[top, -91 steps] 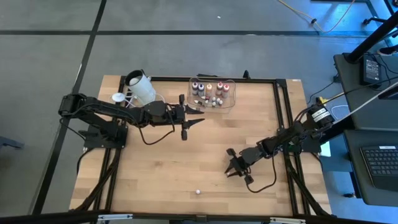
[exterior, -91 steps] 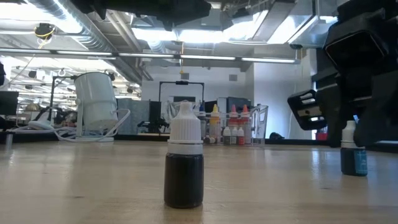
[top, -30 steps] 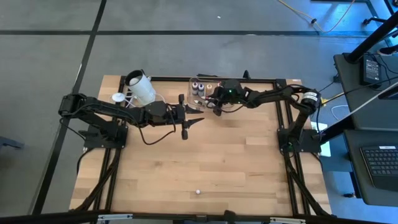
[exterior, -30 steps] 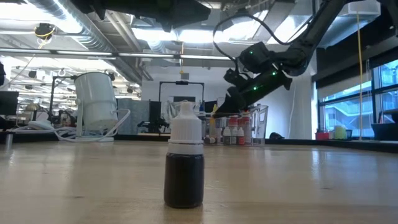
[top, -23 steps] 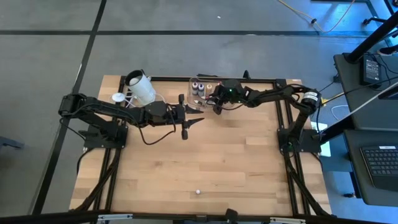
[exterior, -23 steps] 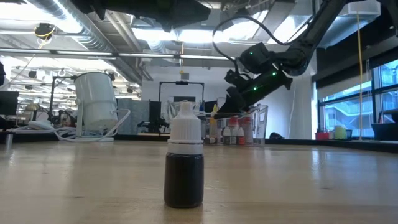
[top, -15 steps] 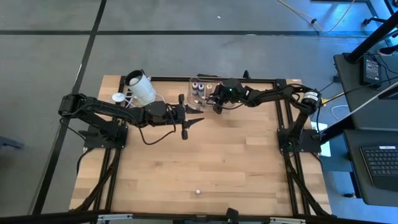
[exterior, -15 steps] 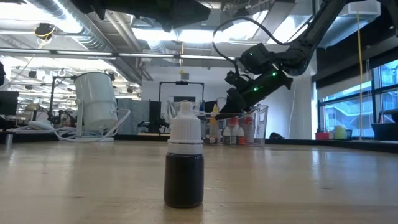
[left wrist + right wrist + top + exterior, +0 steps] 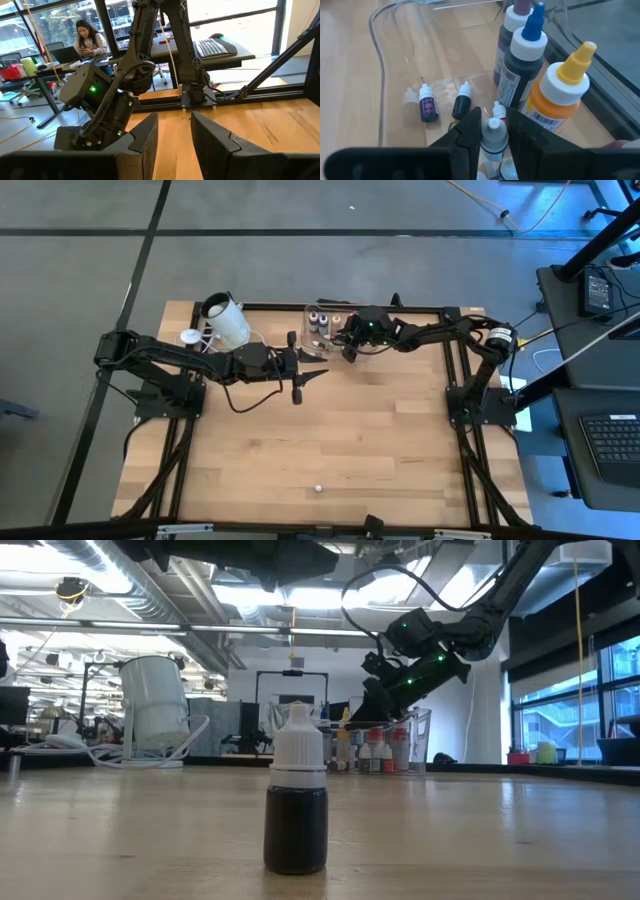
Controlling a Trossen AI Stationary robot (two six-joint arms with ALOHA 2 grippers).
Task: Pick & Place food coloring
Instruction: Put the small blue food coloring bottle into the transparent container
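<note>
We see one small dark food coloring bottle [image 9: 296, 805] with a white cap standing upright alone on the wood. Farther back, more small bottles [image 9: 445, 103] lie and stand together — purple and dark ones on their sides, and another white-capped one [image 9: 493, 138] upright.

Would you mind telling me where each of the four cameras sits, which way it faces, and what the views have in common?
High view: above, looking straight down on the table; both arms show, the right gripper over the clear tub.
Low view: at tabletop height, looking level past a dark bottle; the right arm hangs over the tub.
Left wrist view: looks past the left gripper, jaws apart and empty, toward the right arm.
Right wrist view: looks down into the tub; its fingers flank a small bottle.
Shared: the high, low and right wrist views all show the tub.
</note>
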